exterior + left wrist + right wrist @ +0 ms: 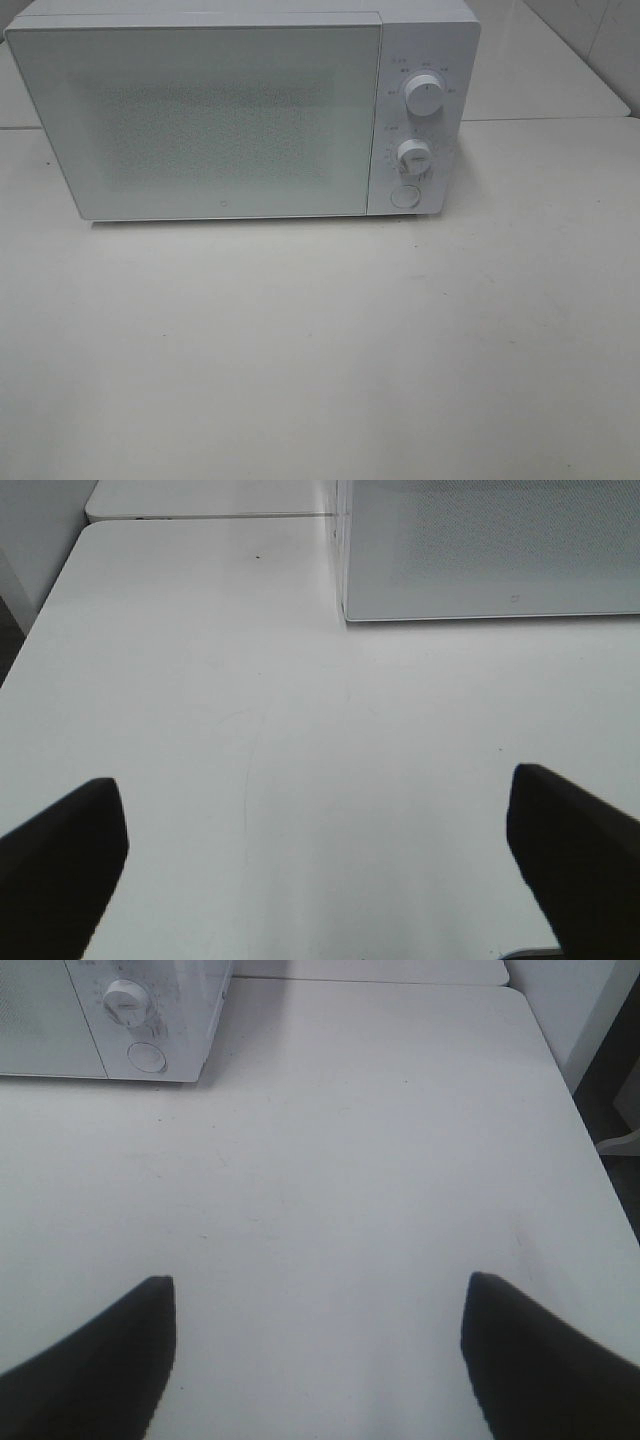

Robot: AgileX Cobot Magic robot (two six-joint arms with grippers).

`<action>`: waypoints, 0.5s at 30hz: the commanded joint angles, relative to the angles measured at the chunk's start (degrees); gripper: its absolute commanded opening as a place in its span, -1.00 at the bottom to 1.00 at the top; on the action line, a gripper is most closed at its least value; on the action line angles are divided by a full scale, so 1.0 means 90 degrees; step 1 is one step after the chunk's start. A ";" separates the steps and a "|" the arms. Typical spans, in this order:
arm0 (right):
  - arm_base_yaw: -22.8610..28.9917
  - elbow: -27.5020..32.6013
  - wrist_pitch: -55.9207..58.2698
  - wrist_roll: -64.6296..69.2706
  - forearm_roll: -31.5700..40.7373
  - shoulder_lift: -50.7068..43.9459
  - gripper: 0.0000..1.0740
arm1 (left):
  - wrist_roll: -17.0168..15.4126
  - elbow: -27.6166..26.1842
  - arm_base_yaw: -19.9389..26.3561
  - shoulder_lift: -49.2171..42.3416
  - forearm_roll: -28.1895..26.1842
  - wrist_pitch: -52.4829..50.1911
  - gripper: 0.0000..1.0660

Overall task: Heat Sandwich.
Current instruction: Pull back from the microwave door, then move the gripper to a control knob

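A white microwave (240,110) stands at the back of the white table (320,350) with its door shut. Its panel carries two dials (423,98) and a round button (405,195). No sandwich shows in any view. The arms do not show in the exterior high view. My left gripper (315,855) is open and empty above bare table, with the microwave's front corner (480,560) ahead of it. My right gripper (318,1345) is open and empty above bare table, with the microwave's dial panel (140,1030) ahead of it.
The table's left edge (40,630) shows in the left wrist view. Its right edge (590,1150) shows in the right wrist view. A second white table (540,70) stands behind the microwave.
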 commanded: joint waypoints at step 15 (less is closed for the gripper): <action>-0.0038 0.0013 -0.0057 -0.0064 0.0019 -0.0127 0.41 | -0.0057 0.0019 0.0006 -0.0172 -0.0006 -0.0019 0.84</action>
